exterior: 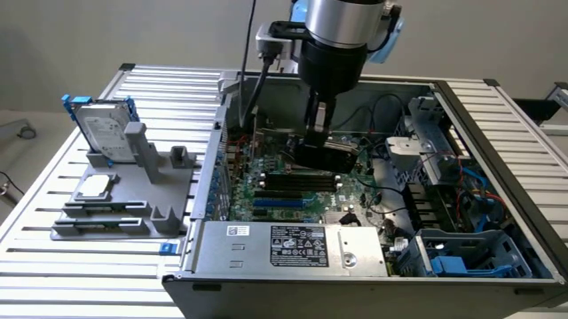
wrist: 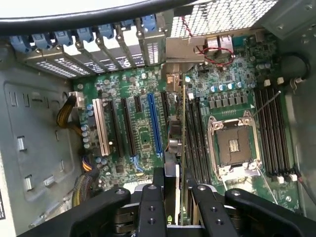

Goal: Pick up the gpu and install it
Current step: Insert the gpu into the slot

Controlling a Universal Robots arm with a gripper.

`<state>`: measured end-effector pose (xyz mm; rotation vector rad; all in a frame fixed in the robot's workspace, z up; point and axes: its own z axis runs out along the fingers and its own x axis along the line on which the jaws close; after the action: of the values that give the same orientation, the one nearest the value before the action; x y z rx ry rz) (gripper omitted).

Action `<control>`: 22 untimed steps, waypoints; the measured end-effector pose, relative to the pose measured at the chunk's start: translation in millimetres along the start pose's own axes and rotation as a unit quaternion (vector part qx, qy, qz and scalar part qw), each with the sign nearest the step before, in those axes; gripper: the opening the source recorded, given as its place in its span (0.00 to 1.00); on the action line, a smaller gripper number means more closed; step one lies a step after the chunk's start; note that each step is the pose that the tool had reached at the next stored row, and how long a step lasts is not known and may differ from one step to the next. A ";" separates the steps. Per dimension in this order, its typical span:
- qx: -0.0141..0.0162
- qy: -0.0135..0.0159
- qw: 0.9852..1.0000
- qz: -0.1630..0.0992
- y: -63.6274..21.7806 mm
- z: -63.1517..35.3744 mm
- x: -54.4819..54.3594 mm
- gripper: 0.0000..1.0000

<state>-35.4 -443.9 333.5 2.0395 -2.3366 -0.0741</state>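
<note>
Green board, black cooler: the gpu (exterior: 326,156), exterior view, hangs inside the open case (exterior: 497,126), directly under the gripper (exterior: 318,135) and low over the motherboard (exterior: 284,189). The jaws are closed on the card's upper edge, with the card hanging straight below them. A grey holder (exterior: 106,212) with a drive (exterior: 105,133) stands outside the case, well apart at the exterior view's left. Wrist view: the gpu (wrist: 183,133) appears edge-on, a thin green line clamped between the two black fingers (wrist: 152,202) of the gripper (wrist: 177,197). Its long axis runs straight away from the fingers toward the rear wall of the case. The silver bracket (wrist: 185,52) is at the far end, near the row of slot covers (wrist: 106,54). The card's line falls between the blue slot (wrist: 155,123) and the memory slots (wrist: 197,143), parallel to both. The socket (wrist: 234,143) lies between two banks of memory slots. Judgement: the card is roughly aligned lengthwise with the slots. Its edge has not entered one.
</note>
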 end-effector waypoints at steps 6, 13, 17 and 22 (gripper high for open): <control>0.003 0.002 0.999 -0.043 0.1 6.6 0.2 0.27; 0.010 0.002 0.998 -0.055 11.3 17.2 2.2 0.27; 0.014 0.001 0.998 -0.058 18.6 22.3 4.6 0.27; 0.015 -0.002 0.998 -0.062 20.5 27.3 13.4 0.27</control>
<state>-59.2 -454.1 307.5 2.1997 -2.2237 -0.0456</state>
